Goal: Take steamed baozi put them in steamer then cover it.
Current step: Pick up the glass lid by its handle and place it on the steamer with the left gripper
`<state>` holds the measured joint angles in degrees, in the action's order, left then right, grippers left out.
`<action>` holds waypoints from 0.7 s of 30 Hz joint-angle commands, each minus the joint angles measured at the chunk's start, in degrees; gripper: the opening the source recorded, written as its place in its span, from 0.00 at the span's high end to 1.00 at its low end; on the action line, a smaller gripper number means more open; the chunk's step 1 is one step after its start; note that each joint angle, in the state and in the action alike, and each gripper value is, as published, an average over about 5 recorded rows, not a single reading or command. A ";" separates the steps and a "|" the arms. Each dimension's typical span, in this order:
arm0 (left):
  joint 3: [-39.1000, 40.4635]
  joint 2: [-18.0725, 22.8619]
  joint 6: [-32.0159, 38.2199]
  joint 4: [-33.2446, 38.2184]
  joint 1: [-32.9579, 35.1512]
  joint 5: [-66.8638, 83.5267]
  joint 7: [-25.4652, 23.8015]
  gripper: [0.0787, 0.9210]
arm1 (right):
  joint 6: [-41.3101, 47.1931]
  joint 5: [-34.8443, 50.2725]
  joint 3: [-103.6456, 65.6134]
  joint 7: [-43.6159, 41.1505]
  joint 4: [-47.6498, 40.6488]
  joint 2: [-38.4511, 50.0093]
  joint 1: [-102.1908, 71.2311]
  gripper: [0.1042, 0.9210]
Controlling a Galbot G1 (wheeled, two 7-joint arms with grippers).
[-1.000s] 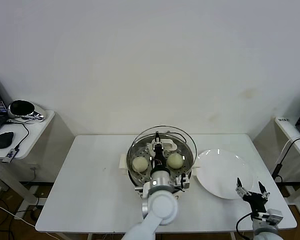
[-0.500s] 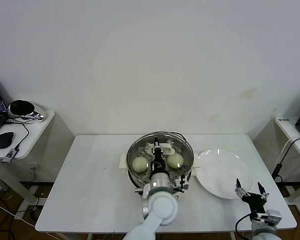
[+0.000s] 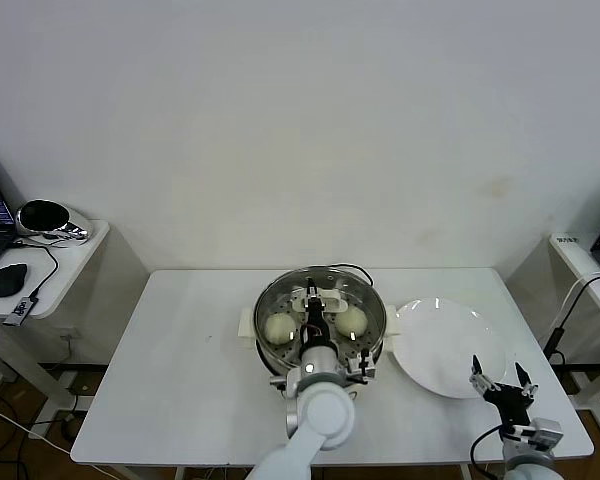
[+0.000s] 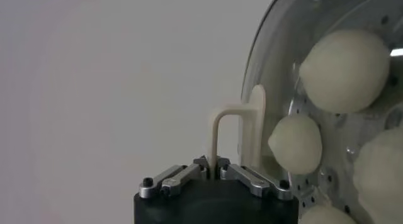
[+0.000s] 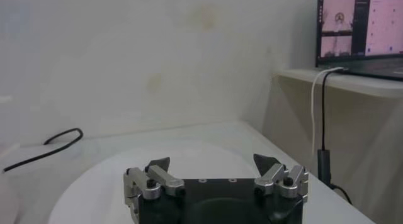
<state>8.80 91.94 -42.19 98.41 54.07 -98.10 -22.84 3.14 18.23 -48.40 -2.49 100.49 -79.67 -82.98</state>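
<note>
Head view comparison: one second ago the glass cover [image 3: 321, 301] was tilted, its far rim lifted above the steamer [image 3: 270, 345]; half a second ago it had dropped almost level; it now sits level on the steamer rim, and my left arm has come down with it.

My left gripper [image 3: 316, 297] is above the middle of the steamer, arm reaching forward from the near table edge, wrist housing over the near rim. In the left wrist view, my left gripper [image 4: 215, 173] has its jaws drawn narrow and clamped on the cream-white handle [image 4: 238, 132] at the centre of the cover [image 4: 277, 49].

Steamed baozi: two [image 3: 279, 327] show in the head view through the glass, one on each side of my gripper. The left wrist view shows the baozi [image 4: 346, 69] lying on the perforated steamer floor [image 4: 337, 128] under the glass; four are at least partly visible.

My right gripper [image 3: 502, 383] is parked low at the near right, over the near edge of the white plate [image 3: 440, 340], well apart from the steamer; it has not moved across the frames. In the right wrist view my right gripper [image 5: 212, 164] has its fingers spread wide and holds nothing, above the plate [image 5: 113, 172].
</note>
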 commanded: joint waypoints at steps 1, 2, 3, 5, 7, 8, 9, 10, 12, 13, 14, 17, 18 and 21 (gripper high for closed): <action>-0.21 0.07 -2.32 -0.51 0.05 0.04 -0.01 0.92 | -0.11 -0.07 -0.07 -0.02 0.00 0.05 -0.04 0.12; -0.21 0.07 -2.31 -0.60 0.06 0.13 0.12 0.92 | -0.11 -0.08 -0.08 -0.02 0.03 0.05 -0.05 0.12; -0.21 0.07 -2.29 -0.67 0.11 0.17 0.26 0.92 | -0.11 -0.08 -0.09 -0.02 0.07 0.04 -0.06 0.12; -0.24 0.03 -2.22 -0.68 0.32 0.20 0.41 0.92 | -0.11 -0.08 -0.09 -0.02 0.12 0.01 -0.09 0.12; -0.26 -0.02 -2.13 -0.54 0.63 0.18 0.51 0.92 | -0.15 -0.11 -0.08 -0.02 0.15 0.00 -0.14 0.12; -0.26 -0.03 -2.09 -0.44 0.78 0.18 0.55 0.92 | -0.15 -0.12 -0.08 -0.02 0.16 -0.01 -0.16 0.12; -0.23 -0.05 -2.03 -0.31 0.93 0.19 0.67 0.92 | -0.18 -0.14 -0.07 -0.03 0.17 -0.03 -0.19 0.12; -0.18 -0.06 -1.96 -0.18 1.08 0.19 0.87 0.92 | -0.21 -0.15 -0.05 -0.03 0.18 -0.04 -0.21 0.12; -0.01 -0.08 -1.71 0.11 1.33 0.21 1.35 0.92 | -0.25 -0.17 -0.02 -0.04 0.19 -0.07 -0.25 0.12; 0.10 -0.09 -1.52 0.27 1.45 0.21 1.58 0.92 | -0.28 -0.17 -0.01 -0.04 0.18 -0.08 -0.26 0.12; 0.20 -0.11 -1.24 0.45 1.55 0.21 1.80 0.92 | -0.29 -0.18 -0.01 -0.04 0.18 -0.10 -0.28 0.12; 0.57 -0.17 -0.56 1.37 1.86 0.20 2.32 0.88 | -0.34 -0.18 -0.04 -0.03 0.21 -0.10 -0.33 0.12; 0.76 -0.20 -0.42 1.87 2.03 0.21 2.50 0.85 | -0.35 -0.17 -0.08 -0.03 0.22 -0.09 -0.35 0.12; 1.48 -0.28 -0.38 3.85 2.85 0.24 2.72 0.75 | -0.40 -0.17 -0.21 -0.03 0.20 -0.07 -0.39 0.12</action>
<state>9.51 91.67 -42.20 99.46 55.93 -97.95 -21.11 2.80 18.04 -48.50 -2.52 100.67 -79.76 -83.36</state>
